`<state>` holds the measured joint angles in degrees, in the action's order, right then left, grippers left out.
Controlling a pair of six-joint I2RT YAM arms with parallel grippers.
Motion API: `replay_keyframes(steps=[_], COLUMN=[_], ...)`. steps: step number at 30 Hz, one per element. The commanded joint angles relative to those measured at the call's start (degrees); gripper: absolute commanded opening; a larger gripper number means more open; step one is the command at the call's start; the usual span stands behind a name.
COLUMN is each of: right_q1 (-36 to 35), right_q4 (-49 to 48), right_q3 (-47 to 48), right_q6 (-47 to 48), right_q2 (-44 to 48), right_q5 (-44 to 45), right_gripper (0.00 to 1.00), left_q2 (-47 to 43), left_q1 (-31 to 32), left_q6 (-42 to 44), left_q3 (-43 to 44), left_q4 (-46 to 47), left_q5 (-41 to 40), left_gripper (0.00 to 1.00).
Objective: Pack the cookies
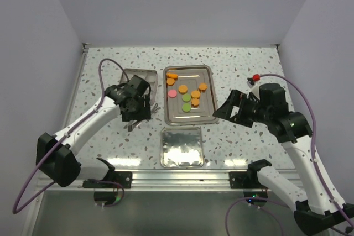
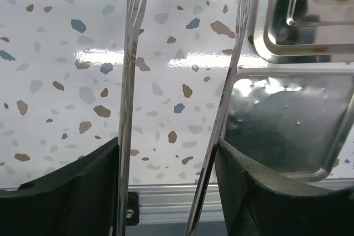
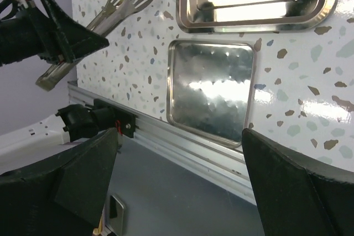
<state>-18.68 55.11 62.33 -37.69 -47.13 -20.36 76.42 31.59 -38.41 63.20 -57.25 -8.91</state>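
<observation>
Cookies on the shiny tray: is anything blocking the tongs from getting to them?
Nothing visible blocks them. The left gripper holds the tongs over bare table, just beside the tray. Only the tray's low rim lies between the tong tips and the cookies.

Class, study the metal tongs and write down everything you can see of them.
The tongs are shiny and silvery, and look like steel. They have two long thin arms, each ending in a flat slotted tip. The arms stand apart with nothing between them. The left gripper clasps them, with one black finger against the outside of each arm. They are over the speckled table, with their tips close to the left edge of the big tray.
</observation>
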Motion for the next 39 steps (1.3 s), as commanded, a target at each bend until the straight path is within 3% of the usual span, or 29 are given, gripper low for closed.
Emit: replay_keyframes(steps=[1, 8, 14, 25, 39], right_q1=[0.04, 0.13, 0.13, 0.13, 0.13], right_q4=[-3.78, -4.40, -0.72, 7.02, 11.51], right_q3=[3.59, 3.15, 2.89, 3.59, 5.35], right_q6=[0.69, -0.10, -0.19, 0.87, -0.19], right_q2=[-1.73, 0.02, 2.39, 6.53, 8.73], right_q5=[-0.82, 0.84, 6.72, 12.01, 15.17], right_gripper=[0.97, 0.97, 0.97, 0.97, 0.97], left_q2=[-2.42, -1.54, 2.94, 17.26, 35.27], left_q1=[0.40, 0.49, 1.63, 6.46, 6.73], left_q6=[2.73, 5.27, 7.65, 9.06, 13.01], left_q3=[6.84, 16.85, 20.20, 29.34, 45.08], left_q4=[-6.29, -9.02, -6.91, -3.13, -2.69], left_q5=[0.91, 3.36, 4.25, 2.06, 0.65], left_gripper=[0.69, 0.67, 0.67, 0.67, 0.68])
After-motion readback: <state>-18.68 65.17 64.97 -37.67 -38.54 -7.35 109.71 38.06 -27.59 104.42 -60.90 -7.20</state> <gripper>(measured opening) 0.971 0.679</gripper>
